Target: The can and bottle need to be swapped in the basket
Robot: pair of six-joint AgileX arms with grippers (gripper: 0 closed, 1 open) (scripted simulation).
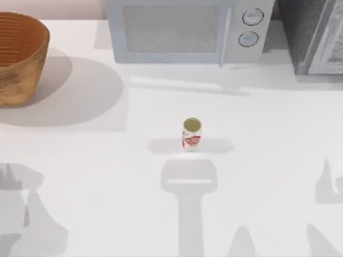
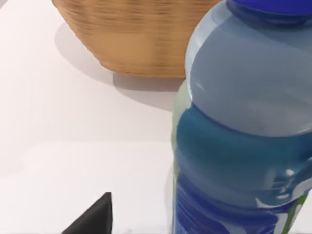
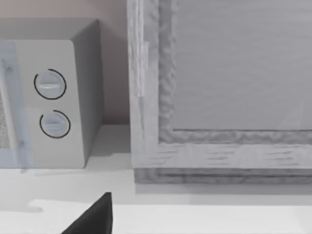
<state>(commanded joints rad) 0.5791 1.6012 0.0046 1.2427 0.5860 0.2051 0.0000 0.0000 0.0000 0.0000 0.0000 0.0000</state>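
Roughly halfway, by our reading: the basket [image 1: 19,56] stands at the far left of the bench [image 1: 107,176], well left of the microwave [image 1: 185,29], and what we can see of its ribbed inside holds nothing, though part of it runs past the edge of the top view. The can [image 1: 191,135] stands upright on the bench, in front of the microwave and well apart from the basket, so it is out but not yet put in. The water bottle [image 2: 243,131], clear with a blue cap and blue label, looms close in our left wrist view with the basket's woven wall [image 2: 141,34] behind it; we judge it is lifted out and carried by our left pincer [image 2: 95,217], but only one dark fingertip shows beside it, so we cannot tell whether the fingers are spread or pinching it. Our right pincer [image 3: 95,214] faces the microwave's dials [image 3: 51,105] and a grey cabinet [image 3: 219,97] beside it; again one fingertip shows, so we cannot tell its state. What is left, we judge, is to set the bottle down and place the can in the basket.
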